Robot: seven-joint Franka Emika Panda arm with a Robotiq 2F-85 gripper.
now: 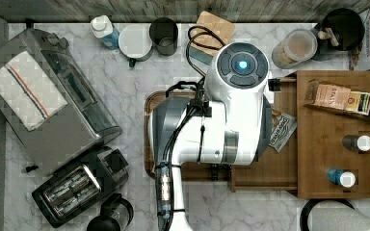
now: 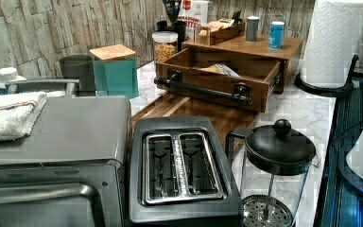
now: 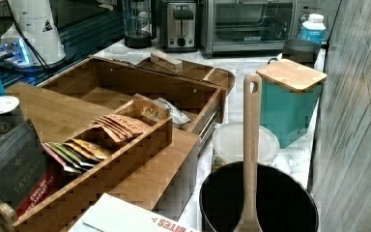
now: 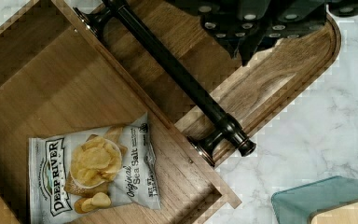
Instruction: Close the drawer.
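The black bar handle (image 4: 179, 79) runs closest under the wrist camera, with the dark tool (image 4: 256, 28) hanging well above it. The tool's tips point down at the darker brown rounded-corner wooden tray (image 4: 279, 88) and touch nothing; how far apart they stand cannot be told.

The handle belongs to the shallow light-brown bamboo drawer (image 2: 212, 78), which stands pulled well out of the matching wooden cabinet (image 2: 246, 47). Its front panel overhangs the tray, and the tray lies flat on the white marble tabletop (image 1: 125, 86). Inside the drawer, near a corner by the front panel, lies a white bag of Deep River sea-salt crisps (image 4: 93, 170), flat on the drawer floor.

On top of the cabinet stand a wooden rack of tea sachets (image 3: 101, 145), a grey cylindrical shaker (image 2: 252, 27) and a blue cylindrical shaker (image 2: 276, 34). Beside the drawer sits a teal canister with a pale wooden lid (image 3: 290, 96), well apart from the handle.

In the top view the white robot arm (image 1: 231, 110) reaches over the tray and the front of the drawer. Beyond the tray from the drawer, a black two-slot toaster (image 2: 179, 170) sits next to a glass French press with a black lid (image 2: 276, 165), and a silver toaster oven (image 1: 48, 96) carries a folded white towel (image 1: 26, 89).
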